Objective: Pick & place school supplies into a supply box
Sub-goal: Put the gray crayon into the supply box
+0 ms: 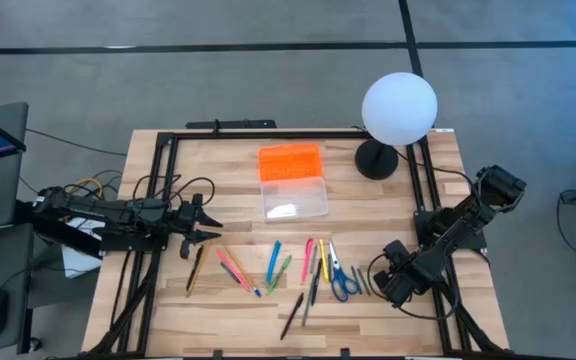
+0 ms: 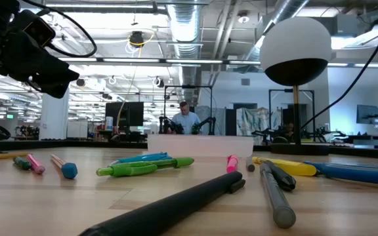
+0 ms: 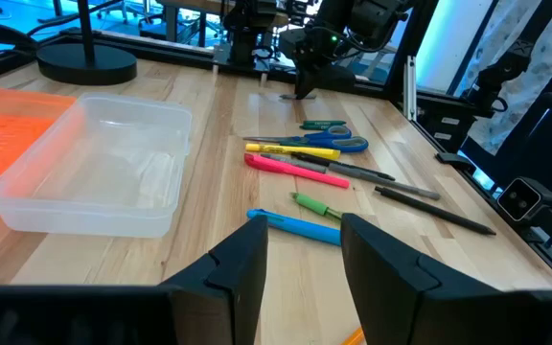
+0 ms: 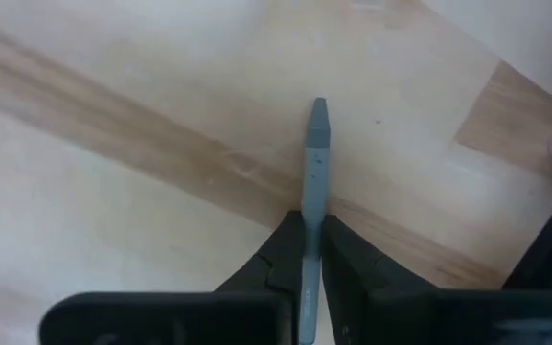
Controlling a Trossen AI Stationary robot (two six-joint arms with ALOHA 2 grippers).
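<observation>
Two fingers of my right gripper (image 4: 312,251) pinch one thin grey pencil (image 4: 314,163) at the table's right edge; left gripper (image 3: 300,264) waits open. Narrow hold: pencil may pivot, slip before reaching the clear plastic, orange-lidded supply box (image 1: 294,196).

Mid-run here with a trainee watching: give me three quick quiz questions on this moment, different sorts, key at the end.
1. True or false: the supply box already holds a pen.
2. The right gripper is: A) open above the scissors; B) shut on a grey pen; C) inside the box.
3. Fill in: the left gripper hovers with its fingers ____.

Key: 1 false, the clear tray looks empty; 2 B; 3 open.
</observation>
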